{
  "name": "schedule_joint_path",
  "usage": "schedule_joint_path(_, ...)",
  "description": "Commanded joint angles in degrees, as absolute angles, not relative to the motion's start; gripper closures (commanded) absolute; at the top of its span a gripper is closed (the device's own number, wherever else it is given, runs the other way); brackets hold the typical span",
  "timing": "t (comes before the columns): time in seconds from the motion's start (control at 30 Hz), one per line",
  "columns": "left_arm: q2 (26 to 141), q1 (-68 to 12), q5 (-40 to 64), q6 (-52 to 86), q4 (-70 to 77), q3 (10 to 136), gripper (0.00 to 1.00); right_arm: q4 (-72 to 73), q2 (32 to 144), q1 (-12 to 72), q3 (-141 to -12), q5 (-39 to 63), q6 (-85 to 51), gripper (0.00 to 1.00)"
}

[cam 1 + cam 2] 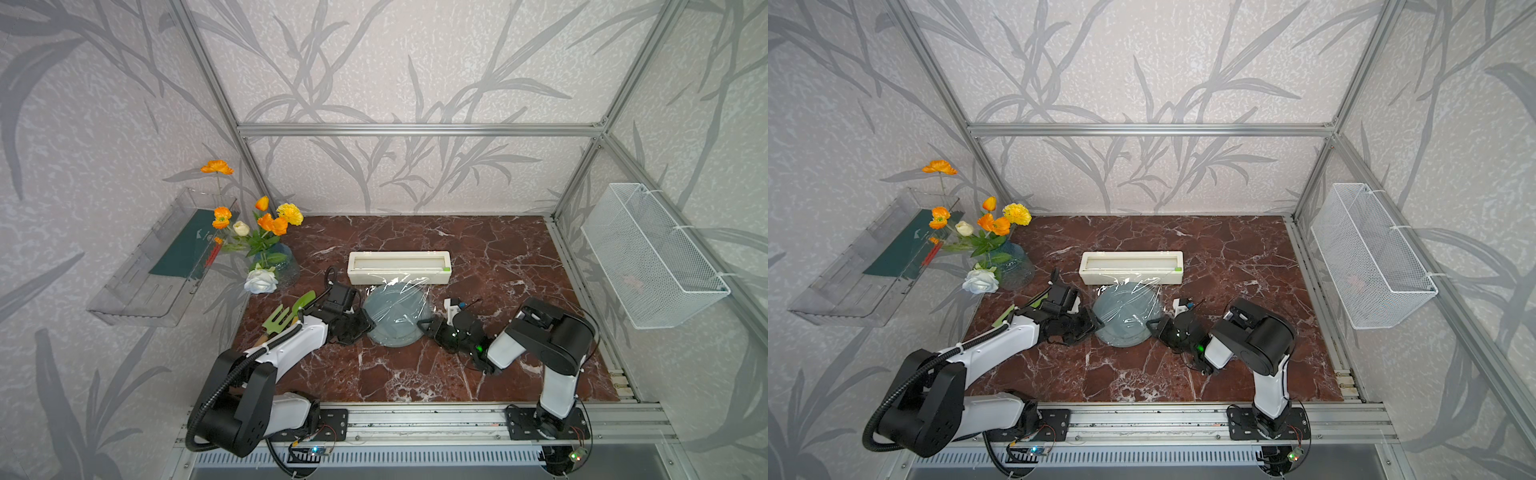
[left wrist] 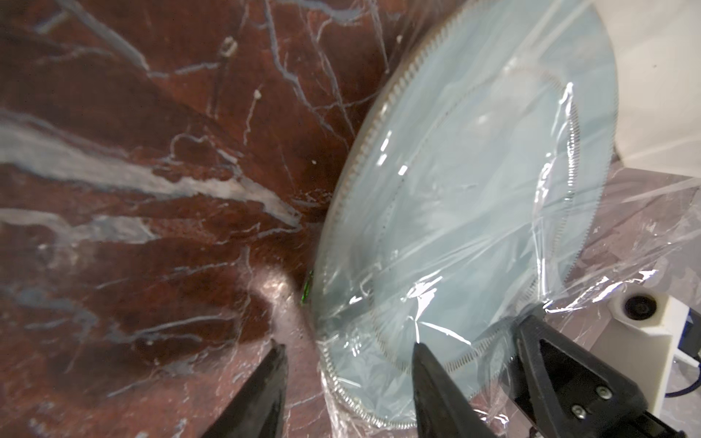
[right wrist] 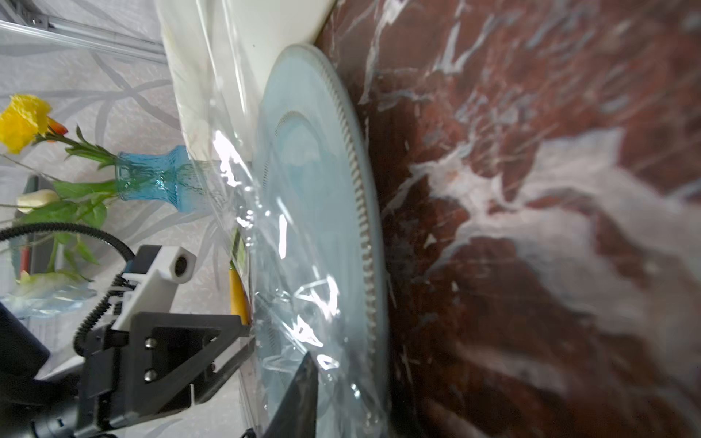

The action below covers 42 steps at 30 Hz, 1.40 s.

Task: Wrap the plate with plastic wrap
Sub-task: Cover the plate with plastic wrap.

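The grey-blue plate (image 1: 395, 320) lies flat on the marble table in front of the cream dispenser box (image 1: 399, 268). Crinkled plastic wrap (image 1: 401, 291) is draped over it and reaches back to the box front. My left gripper (image 1: 368, 325) is at the plate's left edge and stands open. In the left wrist view its gripper (image 2: 349, 350) straddles the wrapped rim of the plate (image 2: 474, 182), with one fingertip (image 2: 419, 350) pressing on the plastic wrap (image 2: 425, 295). My right gripper (image 1: 428, 326) is at the plate's right edge. Only one of its fingers (image 3: 303, 383) shows, lying on the plastic wrap (image 3: 303, 303).
A blue vase of flowers (image 1: 276, 266) and green garden tools (image 1: 286, 316) sit at the left, close behind my left arm. A clear shelf (image 1: 166, 266) hangs on the left wall and a white wire basket (image 1: 652, 257) on the right wall.
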<state>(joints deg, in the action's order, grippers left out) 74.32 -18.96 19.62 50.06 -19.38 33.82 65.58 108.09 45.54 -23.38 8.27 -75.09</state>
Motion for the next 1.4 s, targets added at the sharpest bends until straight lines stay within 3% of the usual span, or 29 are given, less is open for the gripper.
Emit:
schedule_joint_path(0.0,74.0,-18.6,19.3,48.4,-21.8,35.5,0.48,62.6,106.5,44.2,-20.8,10.7,-73.4,0.63)
schedule_joint_path(0.13,73.1,-18.5,19.6,48.4,-22.4,35.5,0.50,52.3,99.4,43.3,-19.3,13.6,-70.0,0.53)
schedule_joint_path(0.37,72.5,-18.5,20.3,49.4,-20.5,33.5,0.57,12.0,78.8,45.3,-25.9,11.2,-51.8,0.52)
schedule_joint_path(0.57,73.9,-18.5,22.5,51.0,-16.6,32.3,0.62,-5.5,79.9,49.7,-39.5,9.5,-37.1,0.52)
schedule_joint_path(0.83,73.9,-18.5,21.9,50.3,-17.1,32.3,0.63,-16.2,89.7,57.0,-52.8,1.8,-22.3,0.52)
schedule_joint_path(1.37,74.0,-18.5,21.9,49.8,-18.0,32.4,0.64,-16.3,96.4,58.2,-57.8,-0.8,-12.3,0.46)
